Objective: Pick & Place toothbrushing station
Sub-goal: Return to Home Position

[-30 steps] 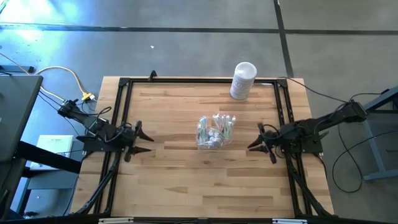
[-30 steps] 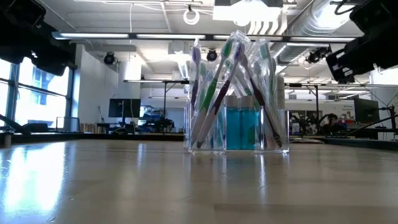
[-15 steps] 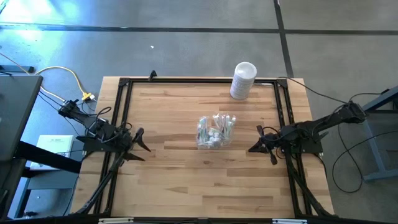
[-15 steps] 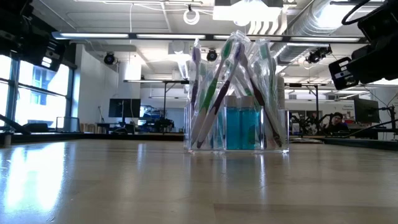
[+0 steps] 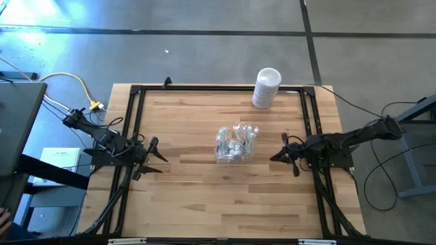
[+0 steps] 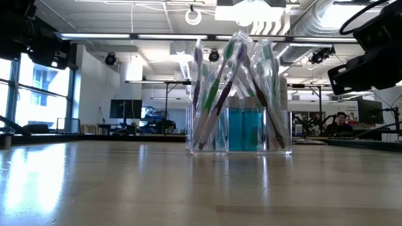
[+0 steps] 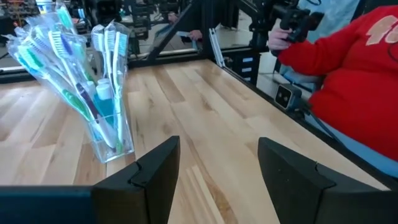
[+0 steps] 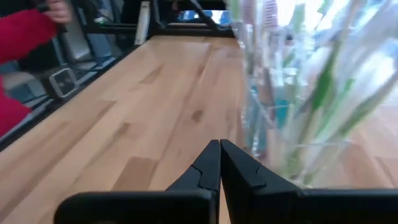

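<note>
Organizer look: clear organizer, a small see-through, straight-walled box packed full, standing upright on the tabletop.
Toothbrushes: slim toothbrushes in pale green, pink-violet and white-blue, several in clear wrappers.
Brush axis: handles down inside the organizer and heads up. The long axes are near upright but fanned, crossing one another and leaning out past the rim.
Tubes: teal tubes stand upright low in the organizer, among the handles.
Organizer place: between the two tools, apart from both.
Canister: white canister stands well beyond the organizer, at the far edge.
Left tool: left tool is well to the organizer's left, with its fingers spread wide and holding nothing.
Right tool: right tool is near the organizer's right side, with its fingers pressed together and holding nothing.
Person: red sleeve shows beyond the tabletop's edge.
</note>
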Robot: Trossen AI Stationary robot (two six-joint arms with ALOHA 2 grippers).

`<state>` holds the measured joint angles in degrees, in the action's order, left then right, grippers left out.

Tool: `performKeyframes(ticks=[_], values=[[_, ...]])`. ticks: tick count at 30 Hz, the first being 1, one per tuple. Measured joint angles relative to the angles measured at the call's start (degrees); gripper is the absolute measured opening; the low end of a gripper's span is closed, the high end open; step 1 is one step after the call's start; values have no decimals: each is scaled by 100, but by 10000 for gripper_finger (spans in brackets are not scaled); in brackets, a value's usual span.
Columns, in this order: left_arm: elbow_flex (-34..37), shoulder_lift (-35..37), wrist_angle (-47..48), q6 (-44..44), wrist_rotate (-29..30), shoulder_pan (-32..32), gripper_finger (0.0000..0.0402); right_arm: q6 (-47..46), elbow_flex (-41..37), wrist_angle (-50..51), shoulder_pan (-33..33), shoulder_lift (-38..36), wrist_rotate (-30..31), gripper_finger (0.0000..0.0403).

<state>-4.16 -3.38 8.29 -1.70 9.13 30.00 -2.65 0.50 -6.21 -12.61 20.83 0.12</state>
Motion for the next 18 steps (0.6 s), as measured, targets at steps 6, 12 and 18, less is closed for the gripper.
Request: performKeyframes(ticks=[6,12,18], values=[[2,-26,7,241,78,0,210,-72,-3,-1,452,-16,-534,2],[5,-26,-24,228,651,0,210,-66,-3,-3,618,-16,-623,2],[7,-26,-33,216,1090,-2,210,-54,-6,-2,637,-16,-489,2]])
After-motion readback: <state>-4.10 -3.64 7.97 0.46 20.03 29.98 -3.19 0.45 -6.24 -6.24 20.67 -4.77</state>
